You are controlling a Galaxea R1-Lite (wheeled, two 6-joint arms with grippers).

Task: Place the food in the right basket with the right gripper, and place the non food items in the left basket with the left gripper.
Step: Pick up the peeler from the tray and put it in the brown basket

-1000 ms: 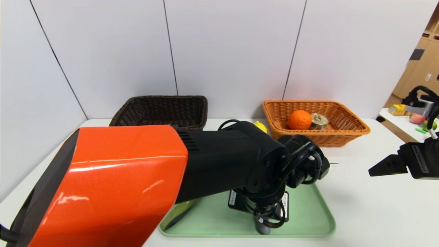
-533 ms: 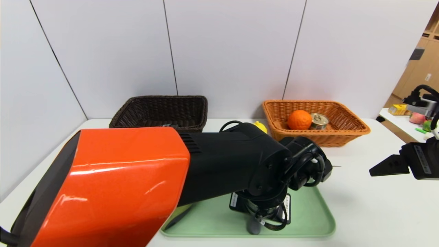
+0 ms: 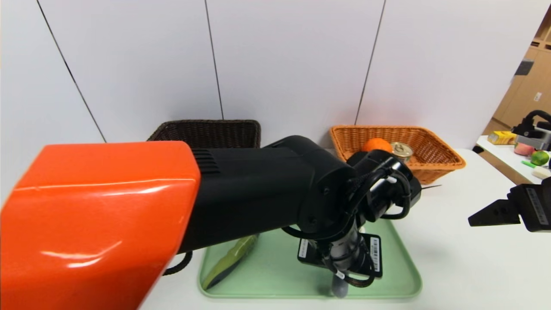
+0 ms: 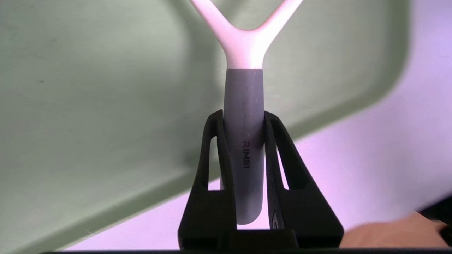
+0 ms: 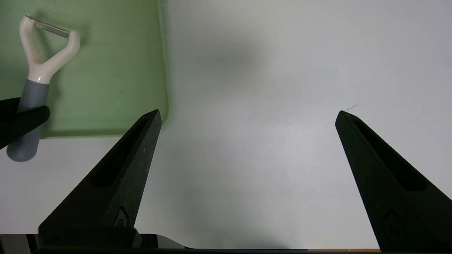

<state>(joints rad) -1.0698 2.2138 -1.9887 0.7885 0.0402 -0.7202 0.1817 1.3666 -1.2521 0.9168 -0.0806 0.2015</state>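
Observation:
My left gripper (image 4: 243, 114) is shut on the grey handle of a peeler (image 4: 243, 106) with a white Y-shaped head. It holds the peeler over the near edge of the green tray (image 3: 400, 267). The peeler also shows in the right wrist view (image 5: 35, 88), above the tray (image 5: 116, 70). My right gripper (image 5: 247, 113) is open and empty over bare table to the right of the tray; it also shows in the head view (image 3: 473, 219). The dark brown left basket (image 3: 206, 133) and the orange right basket (image 3: 434, 150) stand at the back. The right basket holds an orange (image 3: 376, 144) and a can (image 3: 402, 150).
A long yellow-green item (image 3: 232, 260) lies at the tray's left side. My left arm's orange and black casing (image 3: 172, 206) hides much of the table's left and middle. A side table with small objects (image 3: 525, 150) stands at the far right.
My left arm has risen and swung, lifting its wrist higher above the tray with the peeler in its grip. The right gripper has kept its height and stays open.

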